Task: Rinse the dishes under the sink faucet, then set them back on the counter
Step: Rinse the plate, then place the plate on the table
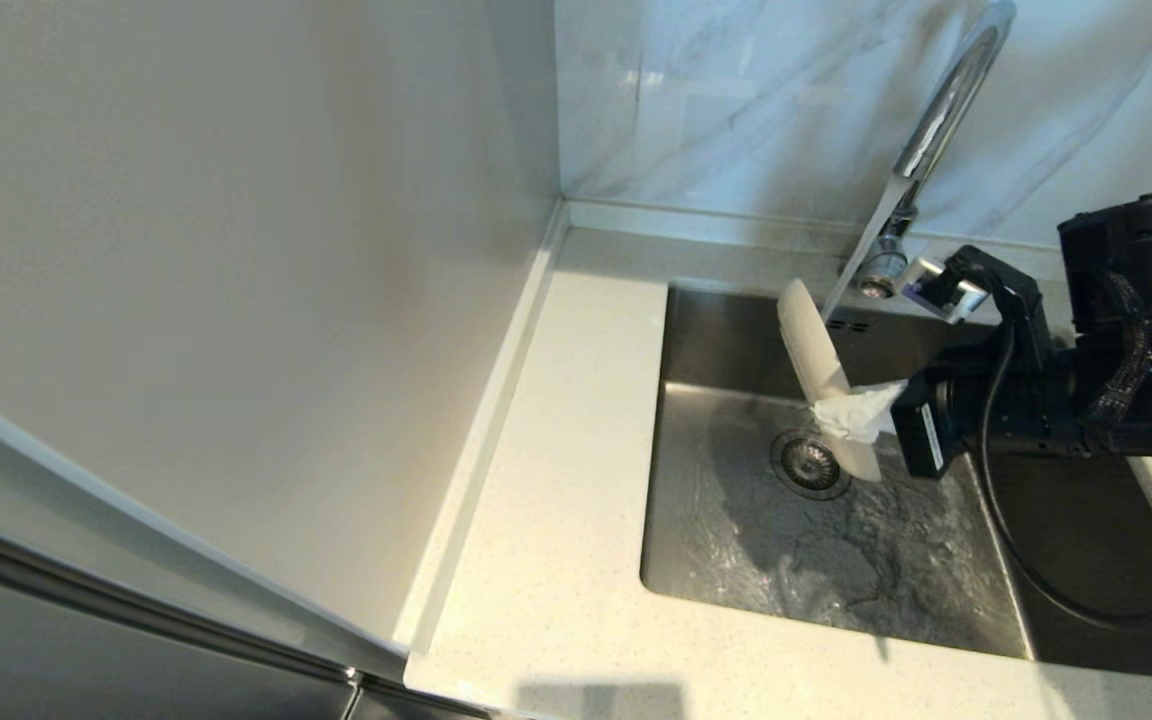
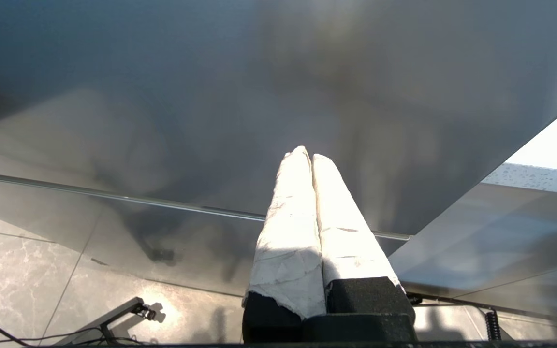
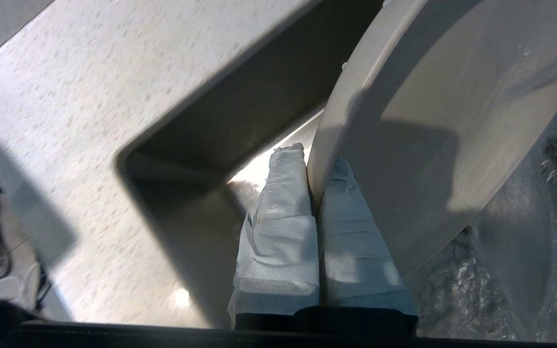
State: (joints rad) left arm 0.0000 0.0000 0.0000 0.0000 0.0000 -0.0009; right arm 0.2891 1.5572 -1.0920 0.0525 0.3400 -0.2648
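Clamping the rim of the cream-white dish [image 3: 418,135] between its two cloth-wrapped fingers [image 3: 278,227], the right gripper [image 1: 861,412] has its jaws together on that thin edge, one finger on the outer wall and the other inside the hollow. From the jaws the dish runs straight ahead and upward, held on edge rather than flat, so its long axis climbs from the fingertips toward the spout. Its hollow face turns to the side of the water, and droplets sit on it in the right wrist view.

Just below the jaws lies the wet floor of the sink [image 1: 836,560], with the drain strainer [image 1: 809,462] almost under the dish's lower edge. Just beyond the dish's top edge stands the sink faucet [image 1: 936,130], its outlet close above and behind that upper edge.

Farther out, across the basin wall from the jaws, is the counter [image 1: 556,480], where the dish must end up; I judge the coming move turns on swinging the upright dish over that wall without clipping it.

The left gripper [image 2: 311,159] hangs parked well away from the sink, its wrapped fingers pressed together on nothing, so the right arm is by far the nearer.
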